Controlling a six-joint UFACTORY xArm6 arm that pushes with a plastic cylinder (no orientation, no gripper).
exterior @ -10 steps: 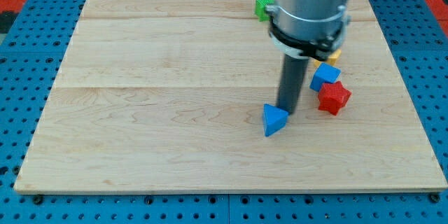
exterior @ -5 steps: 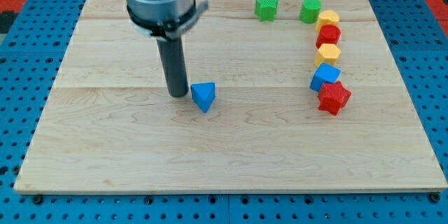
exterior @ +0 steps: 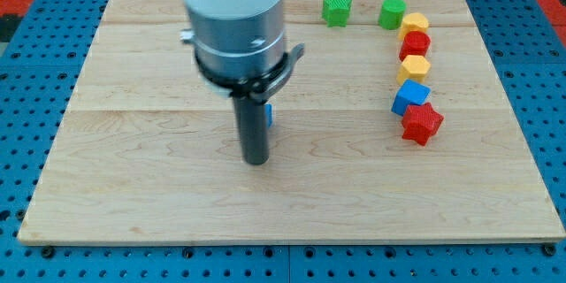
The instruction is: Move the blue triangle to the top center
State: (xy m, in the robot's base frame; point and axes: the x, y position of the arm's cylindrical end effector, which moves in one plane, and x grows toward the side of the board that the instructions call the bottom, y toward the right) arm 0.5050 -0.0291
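Note:
The blue triangle (exterior: pixel 269 115) lies near the board's middle, almost wholly hidden behind the rod; only a blue sliver shows at the rod's right edge. My tip (exterior: pixel 256 161) rests on the board just below the triangle, on its bottom side. The arm's grey body covers the board above the triangle.
Two green blocks (exterior: pixel 336 9) (exterior: pixel 393 12) sit at the top right. Below them runs a column of a yellow block (exterior: pixel 414 25), a red block (exterior: pixel 415 44), a yellow block (exterior: pixel 413 67), a blue block (exterior: pixel 410 97) and a red star-like block (exterior: pixel 422 124). The wooden board (exterior: pixel 133 168) lies on a blue pegboard.
The blue triangle went from right of centre to the board's middle. My tip moved from the triangle's left side around to just below it, and the rod now hides most of the triangle.

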